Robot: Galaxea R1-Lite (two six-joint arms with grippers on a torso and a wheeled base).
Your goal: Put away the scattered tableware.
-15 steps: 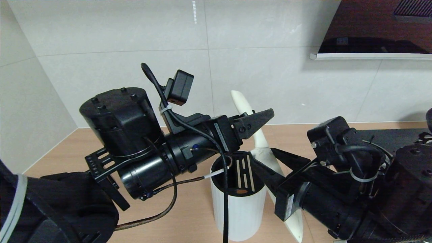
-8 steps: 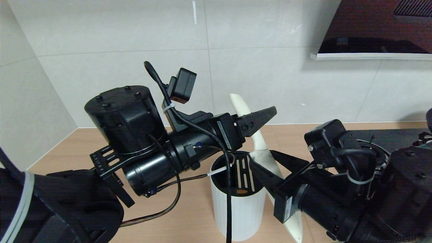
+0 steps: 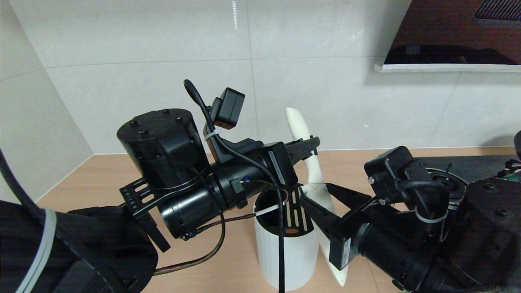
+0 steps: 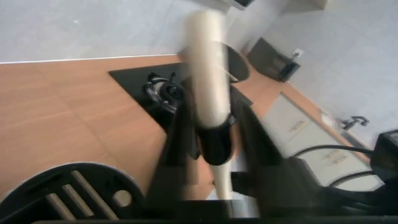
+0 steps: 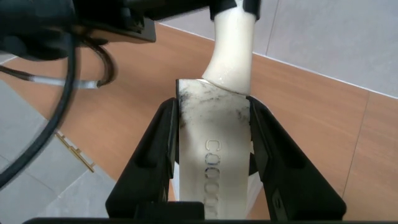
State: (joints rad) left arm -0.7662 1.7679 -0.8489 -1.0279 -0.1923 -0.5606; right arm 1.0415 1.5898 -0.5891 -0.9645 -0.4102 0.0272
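L tool (image 3: 311,147): clamped on knife (image 3: 296,122) handle
R tool (image 3: 317,192): blade pinched btwn its fingers
holder (image 3: 287,252): white, upright on worktop (image 3: 101,179), beside blade

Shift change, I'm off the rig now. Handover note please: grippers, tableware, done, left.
Left gripper: shut on the handle of the white knife with a marbled blade.
Right gripper: shut on the same knife's blade, lower down.
The knife stands tilted, tip down, beside the white ribbed cylindrical holder with a black slotted top on the wooden counter. It is outside the holder.
Done: knife picked up, both grippers on it.
Left: free one gripper, probably the right, then slide the blade into a slot.
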